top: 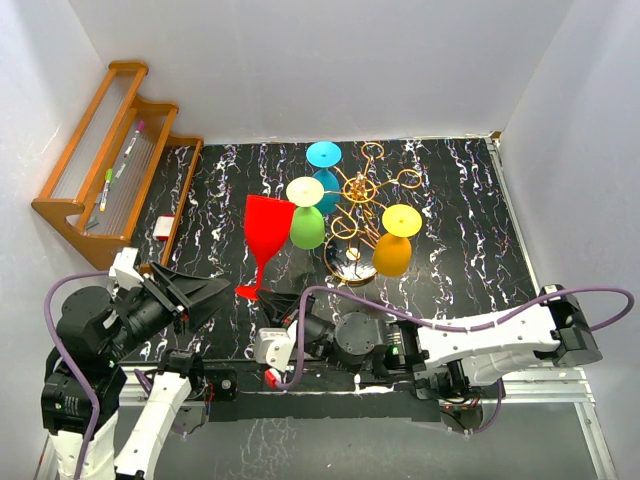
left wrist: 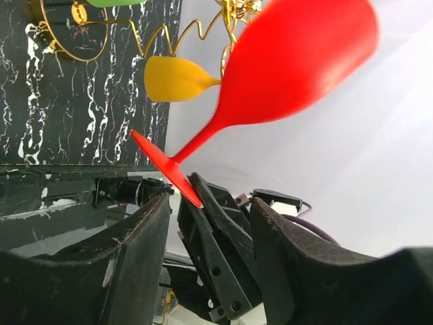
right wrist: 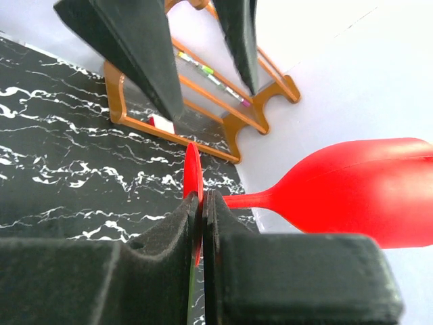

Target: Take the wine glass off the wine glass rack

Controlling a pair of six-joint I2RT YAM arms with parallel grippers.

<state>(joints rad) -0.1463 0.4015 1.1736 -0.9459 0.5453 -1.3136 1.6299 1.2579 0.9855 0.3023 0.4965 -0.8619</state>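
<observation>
The gold wire wine glass rack point(top: 357, 188) stands on the black marbled table point(top: 450, 230). A cyan glass point(top: 323, 160), a green glass point(top: 307, 226) and a yellow glass point(top: 393, 252) hang on it. A red wine glass point(top: 268, 228) is left of the rack and apart from it. My right gripper point(right wrist: 201, 196) is shut on the red glass's flat foot point(right wrist: 192, 172), with the bowl point(right wrist: 358, 186) sticking out sideways. My left gripper point(left wrist: 210, 203) is open, its jaws to the left of the right gripper's fingers point(left wrist: 213, 237) and just short of the red foot point(left wrist: 166, 169).
An orange-brown wooden stepped shelf point(top: 110, 150) with pens leans at the far left. A small white and red block point(top: 165, 227) lies beside it. White walls close in the table at the back and both sides. The yellow glass point(left wrist: 176, 78) and rack wire point(left wrist: 67, 47) show in the left wrist view.
</observation>
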